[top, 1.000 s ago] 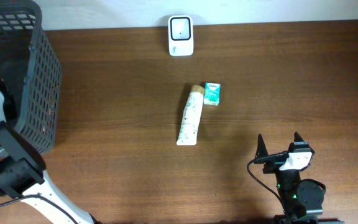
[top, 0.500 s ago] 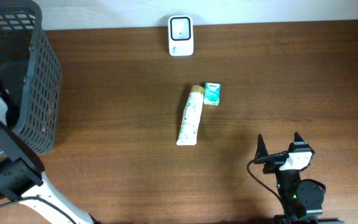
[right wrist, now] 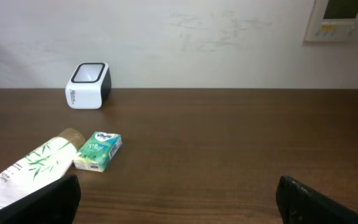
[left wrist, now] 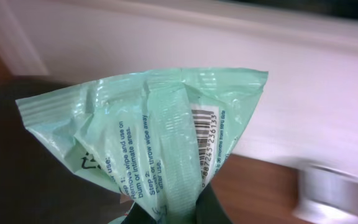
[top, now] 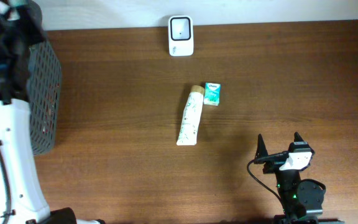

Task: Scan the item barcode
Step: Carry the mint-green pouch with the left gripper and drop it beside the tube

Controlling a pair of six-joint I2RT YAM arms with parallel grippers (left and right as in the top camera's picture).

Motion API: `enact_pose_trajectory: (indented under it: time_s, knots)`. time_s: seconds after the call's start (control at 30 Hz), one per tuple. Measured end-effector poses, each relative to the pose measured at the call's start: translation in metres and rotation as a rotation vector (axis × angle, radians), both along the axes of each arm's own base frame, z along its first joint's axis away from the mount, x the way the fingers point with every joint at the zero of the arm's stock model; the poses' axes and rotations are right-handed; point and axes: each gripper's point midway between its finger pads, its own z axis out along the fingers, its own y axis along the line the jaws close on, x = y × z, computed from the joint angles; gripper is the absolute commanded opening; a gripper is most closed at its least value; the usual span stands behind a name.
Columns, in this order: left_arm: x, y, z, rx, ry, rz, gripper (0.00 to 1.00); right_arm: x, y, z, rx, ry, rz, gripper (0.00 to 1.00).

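- Close before the left wrist camera: green wipes packet (left wrist: 148, 137), barcode (left wrist: 205, 134) facing the lens, pinched at its lower end by the closed left gripper (left wrist: 166, 214).
- Right gripper (top: 278, 140): jaws wide apart, empty, near table (top: 104, 155) edge.
- Scanner (top: 181, 35): far edge.
- Tube (top: 190, 116), small box (top: 212, 93): mid-table, just beside each other.

We see a pale green, crinkled wipes pack (left wrist: 160, 137) gripped at its lower end and standing upright before the left wrist camera. Its black barcode (left wrist: 205, 146) runs vertically beside the printed instructions. The white scanner (top: 181, 35) sits at the far edge of the table (top: 117, 155), dark window up.
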Motion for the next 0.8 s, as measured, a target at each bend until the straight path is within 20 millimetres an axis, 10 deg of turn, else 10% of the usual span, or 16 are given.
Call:
enact_pose_trajectory:
  time_s: [0.13,0.23,0.57,0.6,0.67,0.8]
  knots:
    - [-0.013,-0.145,-0.027,-0.261,0.135,-0.433,0.0,0.0,0.0,0.0,0.0,0.0,0.0,0.98]
    - [-0.026,-0.208,-0.074,-0.32,0.33,-0.558,0.0,0.0,0.0,0.0,0.0,0.0,0.0,0.99]
    - [-0.035,-0.277,-0.318,-0.237,1.014,-0.417,0.09,0.0,0.0,0.0,0.0,0.0,0.0,0.99]
    - [-0.039,-0.282,-0.338,-0.228,1.065,-0.407,0.17,0.0,0.0,0.0,0.0,0.0,0.0,0.99]
    - [-0.049,-0.292,-0.364,-0.204,1.134,-0.404,0.87,0.0,0.0,0.0,0.0,0.0,0.0,0.99]
    - [-0.061,-0.307,-0.37,-0.184,1.165,-0.426,0.99,0.0,0.0,0.0,0.0,0.0,0.0,0.99]
